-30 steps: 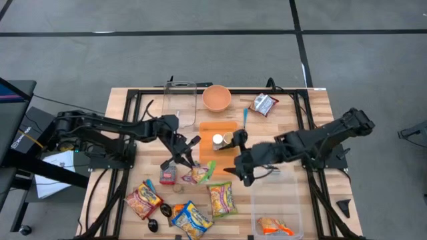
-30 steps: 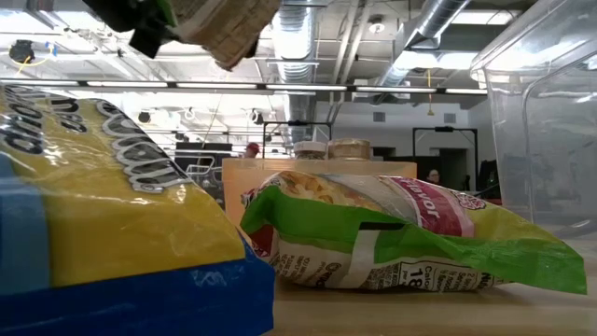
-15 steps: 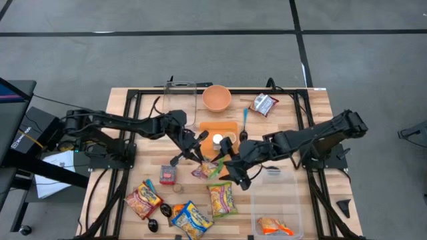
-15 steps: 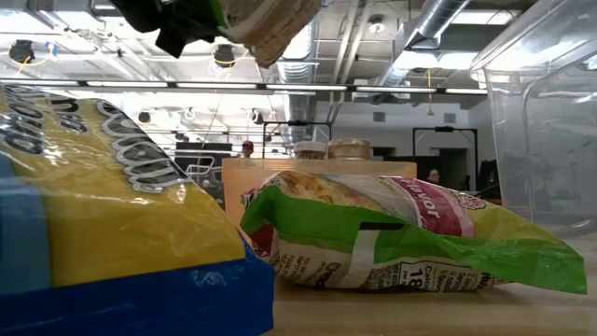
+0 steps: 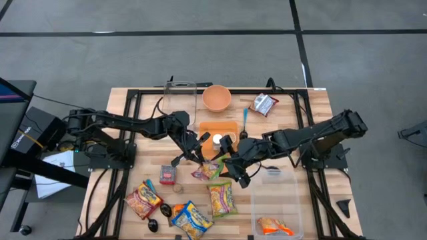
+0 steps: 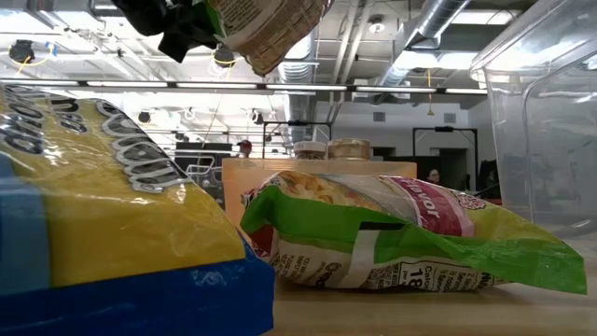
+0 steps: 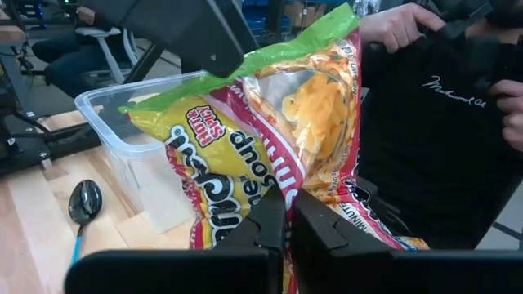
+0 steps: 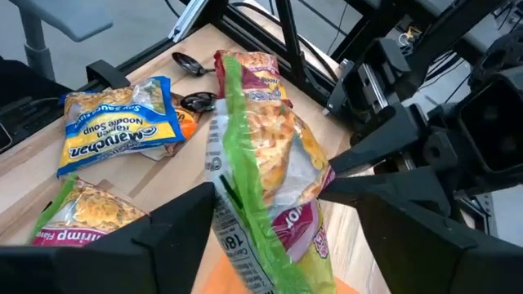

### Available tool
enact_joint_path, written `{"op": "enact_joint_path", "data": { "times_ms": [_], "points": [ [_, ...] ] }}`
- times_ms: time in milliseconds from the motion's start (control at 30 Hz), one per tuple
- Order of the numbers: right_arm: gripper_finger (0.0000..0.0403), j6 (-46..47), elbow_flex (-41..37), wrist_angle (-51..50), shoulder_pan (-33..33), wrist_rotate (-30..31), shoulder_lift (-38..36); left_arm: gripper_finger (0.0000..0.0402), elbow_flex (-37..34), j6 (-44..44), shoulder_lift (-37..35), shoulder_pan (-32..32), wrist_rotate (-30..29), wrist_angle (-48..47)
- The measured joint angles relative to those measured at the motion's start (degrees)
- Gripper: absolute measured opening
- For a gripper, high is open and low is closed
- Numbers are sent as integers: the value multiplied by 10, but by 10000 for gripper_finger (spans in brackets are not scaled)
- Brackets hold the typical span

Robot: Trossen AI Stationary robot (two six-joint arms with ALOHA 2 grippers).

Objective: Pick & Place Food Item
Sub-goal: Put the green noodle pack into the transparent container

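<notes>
A green-and-pink noodle packet [image 5: 208, 171] hangs above the table's middle, with my left gripper [image 5: 193, 152] shut on it. It fills the left wrist view [image 7: 270, 122] and shows at the top of the low view [image 6: 275, 23]. My right gripper [image 5: 229, 168] stands open at the packet's right. In the right wrist view its two fingers stand one on each side of the packet [image 8: 261, 155]. My left gripper pinches the packet's wrapper [image 7: 282, 186] between its two shut fingers; the fingertips hide which part they have. The fingers come nearly level from the table's left. The packet is lifted clear of the table, its green sealed end [image 7: 270, 53] uppermost in the wrist view. My right gripper has a finger [image 8: 176, 229] close against the packet's edge; I cannot tell whether it touches.
Below lie several other packets [image 5: 223, 199] [image 5: 191, 219] [image 5: 143, 200]. An orange tray [image 5: 212, 128] with two small jars sits just beyond. A clear bin [image 5: 288, 200] stands at the near right. An orange bowl [image 5: 217, 98] and a clear container [image 5: 181, 100] stand at the far edge.
My left gripper has carried the packet toward the table's right, clear of the table the whole time. My right gripper has come toward the table's left and now has the packet between its fingers.
</notes>
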Motion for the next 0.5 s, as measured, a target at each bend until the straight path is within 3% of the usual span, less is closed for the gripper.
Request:
{"op": "enact_joint_path", "data": {
  "times_ms": [200, 500],
  "points": [
    [224, 1, 0, -2, 1, -1, 0, 2, 0, 0, 0, 0, 0, 3],
    [47, 1, 0, -2, 0, -1, 0, 2, -1, 0, 0, 0, 1, 2]
  ]
}}
